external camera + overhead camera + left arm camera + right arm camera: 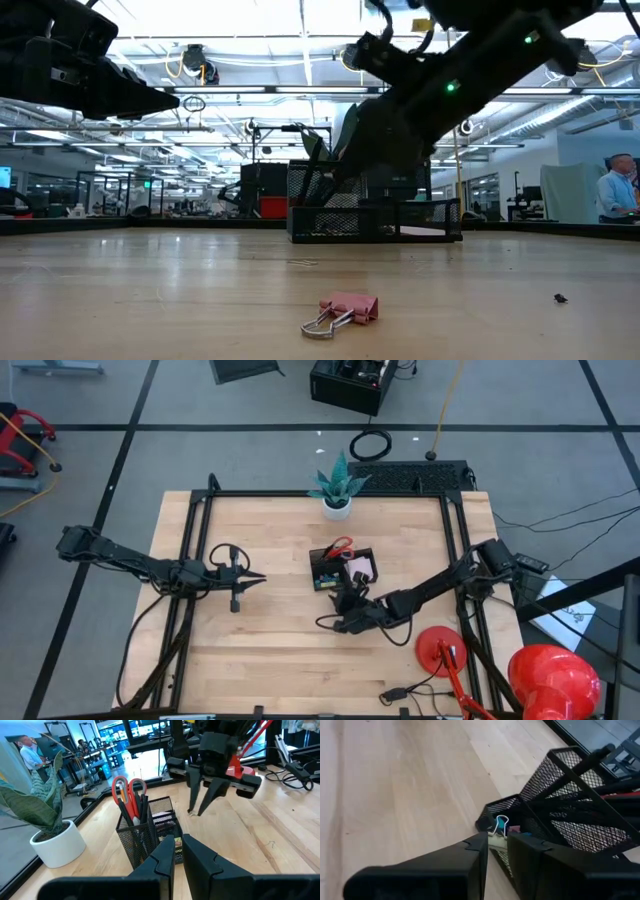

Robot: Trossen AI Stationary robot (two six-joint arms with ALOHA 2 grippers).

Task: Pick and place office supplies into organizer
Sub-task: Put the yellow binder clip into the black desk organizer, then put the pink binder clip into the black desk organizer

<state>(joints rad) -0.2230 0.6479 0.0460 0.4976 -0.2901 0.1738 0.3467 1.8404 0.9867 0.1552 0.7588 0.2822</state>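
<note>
At centre frame the right claw, fingers nearly together and holding nothing, hovers over the black mesh organizer on the worktop, its fingers to close next, while the left claw waits closed at left.

seen from straight overhead in the high view: whole table, both arms, floor around. low view set at table-top level near one edge, facing across to the organizer mid-table and the room behind. left wrist view looking forward past its own tool toward the organizer and plant pot. right wrist view pressed close over the organizer. organizer shared by all four views.
</note>
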